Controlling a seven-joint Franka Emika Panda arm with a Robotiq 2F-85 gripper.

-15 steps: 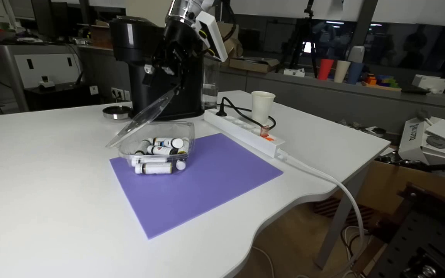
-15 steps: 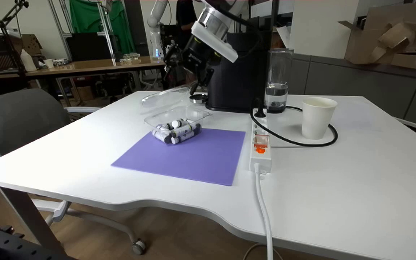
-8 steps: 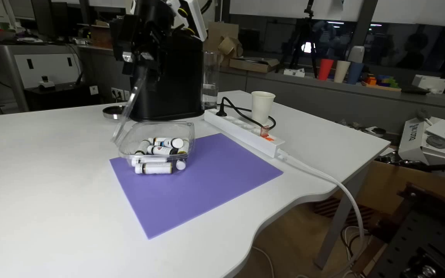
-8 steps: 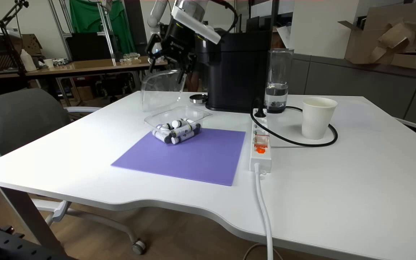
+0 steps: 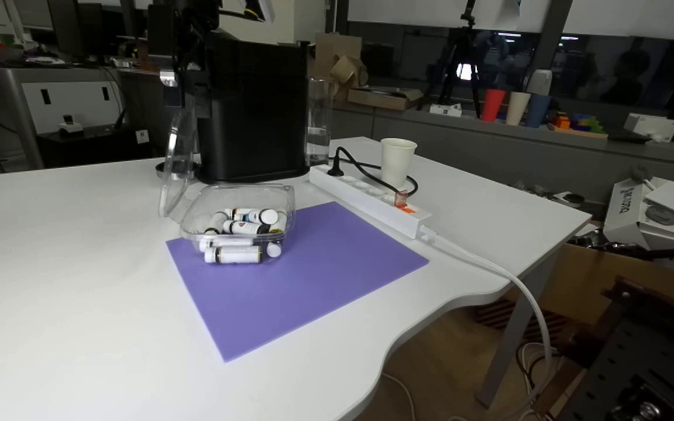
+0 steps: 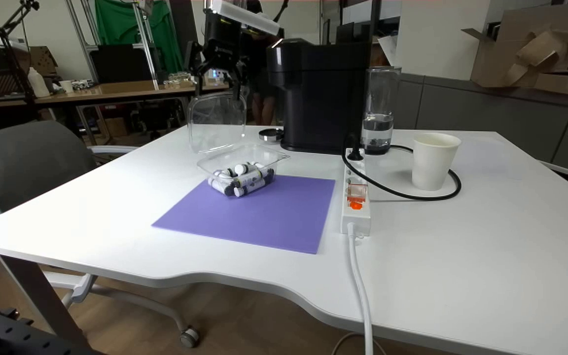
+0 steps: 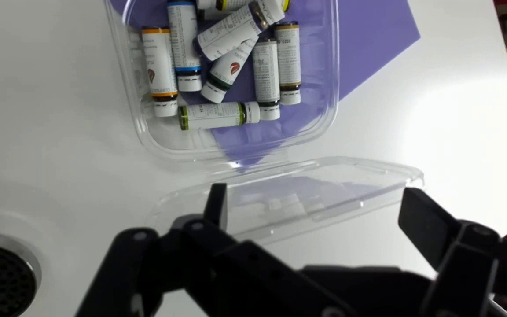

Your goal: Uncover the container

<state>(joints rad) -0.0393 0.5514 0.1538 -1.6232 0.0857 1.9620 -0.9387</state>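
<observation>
The container is a low see-through tub (image 5: pixel 246 192) holding several small white-labelled bottles (image 5: pixel 237 253). It sits over a corner of the purple sheet, and its rim (image 6: pixel 264 154) is uncovered. Its clear lid (image 5: pixel 178 169) stands nearly upright at the tub's far edge, also seen in an exterior view (image 6: pixel 217 123). In the wrist view the lid (image 7: pixel 306 189) lies behind the spread fingers, beside the tub (image 7: pixel 170 136). My gripper (image 7: pixel 313 198) is open wide, with nothing clamped. In an exterior view the gripper (image 6: pixel 218 92) is at the lid's top edge; whether the fingers touch it I cannot tell.
The black coffee machine (image 6: pixel 326 98) stands close beside the gripper. A round metal part (image 6: pixel 270 134) lies at its foot. A white power strip (image 6: pixel 356 197) with a black cable, a paper cup (image 6: pixel 434 160) and a glass vessel (image 6: pixel 377 111) stand further over. The purple sheet (image 6: pixel 259 212) lies flat.
My gripper has moved across past the coffee machine, away from the tub. The lid has swung from slanting beside the tub to nearly upright. The tub and bottles have not moved.
</observation>
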